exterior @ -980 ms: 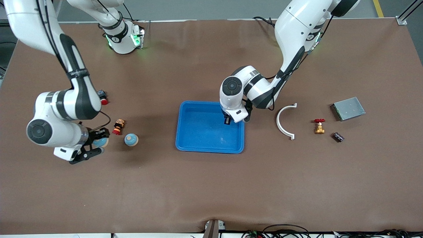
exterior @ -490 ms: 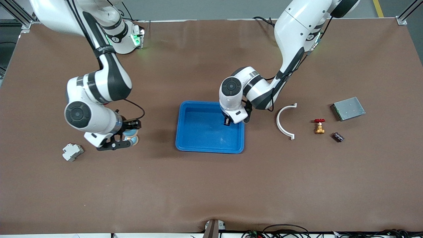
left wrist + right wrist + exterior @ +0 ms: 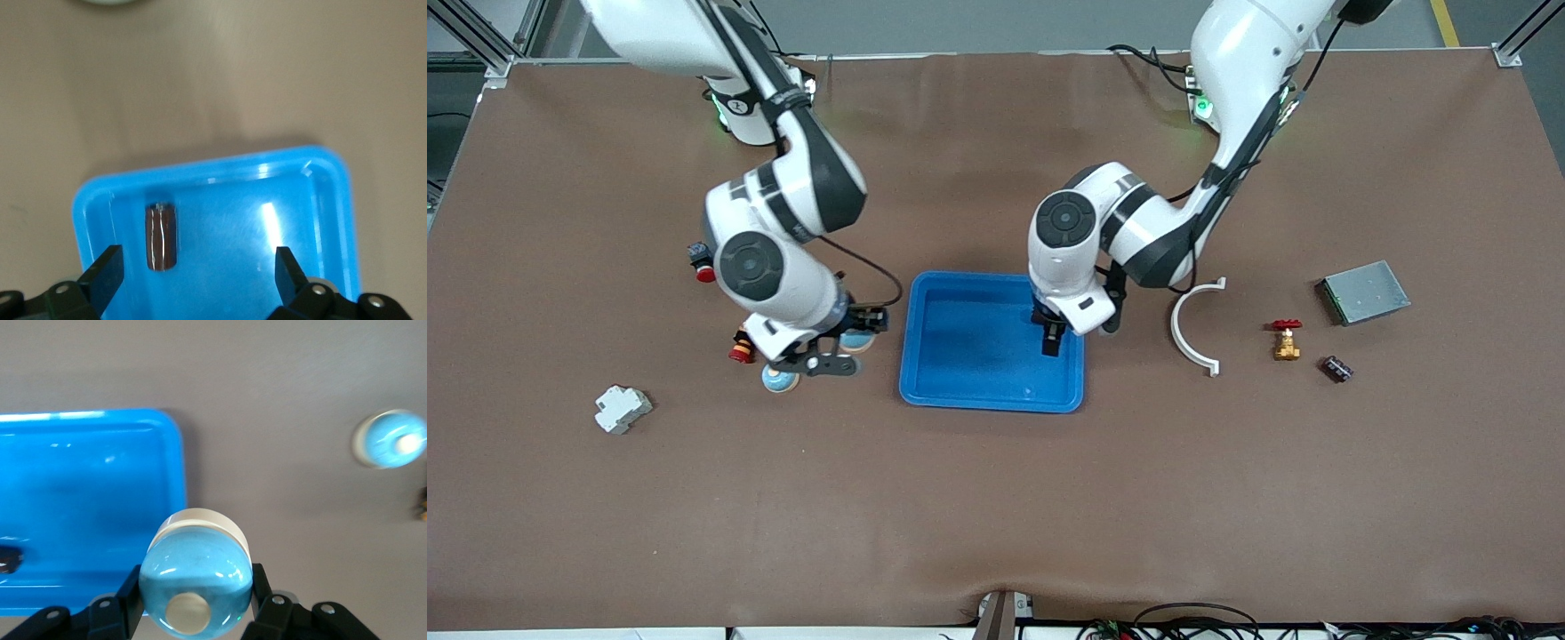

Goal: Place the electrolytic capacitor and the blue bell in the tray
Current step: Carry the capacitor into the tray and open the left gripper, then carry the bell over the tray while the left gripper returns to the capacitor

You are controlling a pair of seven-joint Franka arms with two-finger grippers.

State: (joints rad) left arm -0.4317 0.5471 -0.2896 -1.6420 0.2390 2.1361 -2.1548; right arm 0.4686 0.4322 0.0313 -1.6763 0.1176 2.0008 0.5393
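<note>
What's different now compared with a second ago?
The right gripper, shut on a blue bell, has carried it across the table almost to the tray. The left gripper has opened, leaving the capacitor lying in the tray. A second bell stayed put.

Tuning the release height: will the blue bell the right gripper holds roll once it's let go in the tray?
Probably. The blue bell is a glossy dome pinched sideways by the right gripper, so it may slip. Dropped on its curve in the tray, it could roll; on its flat white base it likely settles.

White arms [image 3: 783,267], black-banded joints.
</note>
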